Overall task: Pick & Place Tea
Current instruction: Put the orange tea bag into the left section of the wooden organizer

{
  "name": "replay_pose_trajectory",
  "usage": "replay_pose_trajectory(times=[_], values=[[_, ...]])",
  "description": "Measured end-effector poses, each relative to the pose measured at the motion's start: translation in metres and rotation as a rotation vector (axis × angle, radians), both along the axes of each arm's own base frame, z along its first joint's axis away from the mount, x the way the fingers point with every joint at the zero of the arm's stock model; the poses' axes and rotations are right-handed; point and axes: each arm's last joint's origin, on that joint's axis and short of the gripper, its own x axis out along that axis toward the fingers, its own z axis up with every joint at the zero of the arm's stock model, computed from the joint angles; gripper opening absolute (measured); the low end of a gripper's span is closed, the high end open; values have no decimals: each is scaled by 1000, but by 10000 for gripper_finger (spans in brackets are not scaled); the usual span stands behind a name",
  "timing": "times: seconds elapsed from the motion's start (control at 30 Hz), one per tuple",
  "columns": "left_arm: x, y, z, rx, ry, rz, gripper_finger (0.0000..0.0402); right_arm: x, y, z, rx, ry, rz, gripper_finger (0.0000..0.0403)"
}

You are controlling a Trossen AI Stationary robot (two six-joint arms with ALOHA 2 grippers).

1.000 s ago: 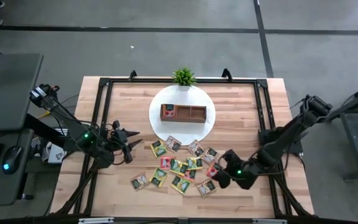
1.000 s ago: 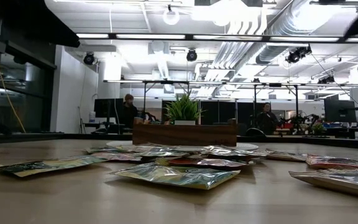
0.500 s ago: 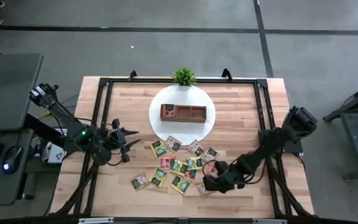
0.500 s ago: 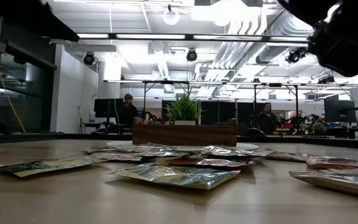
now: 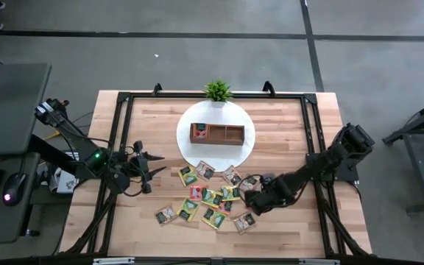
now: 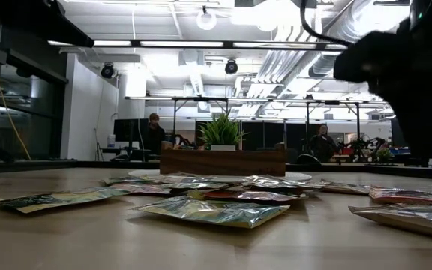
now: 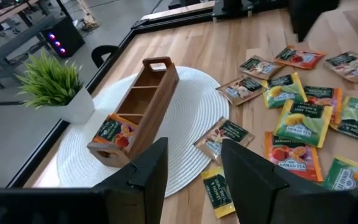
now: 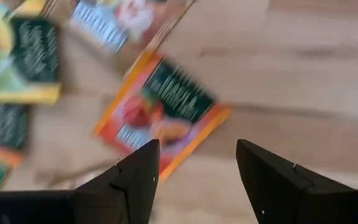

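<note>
Overlap among the flat, square foil tea sachets (image 5: 210, 196) scattered on the pale wooden table (image 5: 300, 132) risks a double pick, since the dark right gripper (image 5: 252, 197), part open and empty, hovers over an orange-edged sachet (image 8: 160, 112) beside its neighbours.

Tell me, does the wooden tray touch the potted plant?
Apart. In the left wrist view, white mat shows between the wooden tray and the potted plant.
</note>
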Motion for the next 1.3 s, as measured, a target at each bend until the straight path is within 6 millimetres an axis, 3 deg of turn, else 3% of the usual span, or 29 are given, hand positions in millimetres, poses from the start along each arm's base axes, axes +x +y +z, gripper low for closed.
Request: replay_pose_trajectory(times=[0.53, 1.3], values=[[0, -1, -1, -13, 16, -27, 147, -11, -14, -34, 16, -44, -19, 208], [0, -1, -1, -18, 30, -42, 147, -4, -9, -36, 28, -158, 44, 209]])
